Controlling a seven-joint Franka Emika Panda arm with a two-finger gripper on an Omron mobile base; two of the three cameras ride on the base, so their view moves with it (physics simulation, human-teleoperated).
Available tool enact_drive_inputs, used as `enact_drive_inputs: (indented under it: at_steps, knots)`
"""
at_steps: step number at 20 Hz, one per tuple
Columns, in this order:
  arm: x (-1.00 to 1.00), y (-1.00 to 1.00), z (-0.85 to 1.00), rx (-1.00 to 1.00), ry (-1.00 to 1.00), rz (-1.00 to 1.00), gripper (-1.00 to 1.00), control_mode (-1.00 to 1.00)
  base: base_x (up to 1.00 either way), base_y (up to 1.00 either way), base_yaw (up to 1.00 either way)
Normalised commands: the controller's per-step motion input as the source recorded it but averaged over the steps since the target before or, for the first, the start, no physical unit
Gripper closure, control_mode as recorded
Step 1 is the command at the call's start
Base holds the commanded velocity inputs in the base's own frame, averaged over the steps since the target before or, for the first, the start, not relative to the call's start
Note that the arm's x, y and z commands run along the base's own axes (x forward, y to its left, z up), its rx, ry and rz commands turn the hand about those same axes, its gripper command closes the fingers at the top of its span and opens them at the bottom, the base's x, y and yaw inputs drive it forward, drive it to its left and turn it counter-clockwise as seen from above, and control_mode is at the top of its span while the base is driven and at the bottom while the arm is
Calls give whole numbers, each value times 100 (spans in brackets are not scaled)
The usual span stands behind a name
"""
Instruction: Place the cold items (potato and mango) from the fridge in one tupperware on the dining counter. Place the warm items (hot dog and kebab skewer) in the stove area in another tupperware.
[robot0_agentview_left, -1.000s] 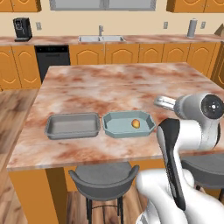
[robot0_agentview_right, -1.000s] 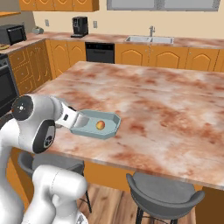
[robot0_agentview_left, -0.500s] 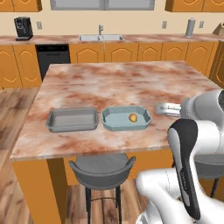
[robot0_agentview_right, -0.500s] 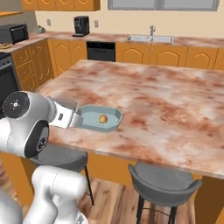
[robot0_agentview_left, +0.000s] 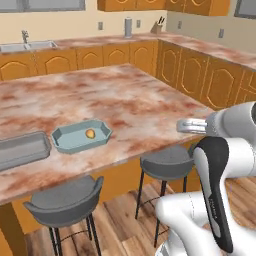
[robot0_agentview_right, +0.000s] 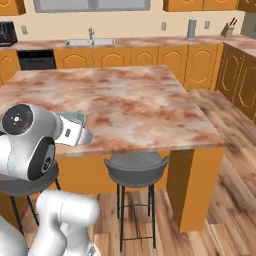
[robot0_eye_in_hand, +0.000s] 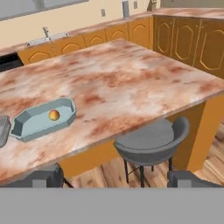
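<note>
Pincer (robot0_eye_in_hand: 113, 178) spread to full width, the two dark fingertips (robot0_eye_in_hand: 43, 177) standing far apart at the bottom of the hand view, nothing between them, nothing held. Positioned off the near edge of the dining counter (robot0_eye_in_hand: 131, 83), above the stools, well apart from the containers. In the left base view, pincer (robot0_agentview_left: 187, 126) seen as a pale grey end projecting from the white arm, level with the counter's near right corner.

Directly ahead in the hand view: grey round stool (robot0_eye_in_hand: 151, 140) tucked under the counter edge.

On the counter, left of the pincer: light blue tupperware (robot0_eye_in_hand: 26, 127), octagonal, lying flat near the front edge. Inside it, one small orange-yellow item, taken as the mango (robot0_eye_in_hand: 54, 115), resting on the floor of the container toward its right half. Same container (robot0_agentview_left: 67, 140) and mango (robot0_agentview_left: 90, 133) confirmed in the left base view. Potato not identified.

Just beside the blue container on its left: grey tupperware (robot0_agentview_left: 22, 150), rectangular, contents not discernible.

Right base view: blue container (robot0_agentview_right: 77, 118) mostly hidden behind the arm.

Further out: second stool (robot0_agentview_left: 65, 202) below the containers; orange cabinets (robot0_agentview_left: 200, 75) along the far and right walls; sink (robot0_agentview_right: 92, 41) on the back counter; wood floor (robot0_agentview_right: 220, 200).
</note>
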Motion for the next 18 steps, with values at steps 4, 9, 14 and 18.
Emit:
enact_drive_inputs:
  at_steps: [4, 9, 14, 18]
  knots:
    - [0, 0, 0, 0, 0, 0, -100, 100, -10, -26, -79]
    - [0, 0, 0, 0, 0, 0, -100, 100, 5, -21, -81]
    - [0, 0, 0, 0, 0, 0, -100, 100, 30, -24, -73]
    - [0, 0, 0, 0, 0, 0, -100, 100, 43, -25, -67]
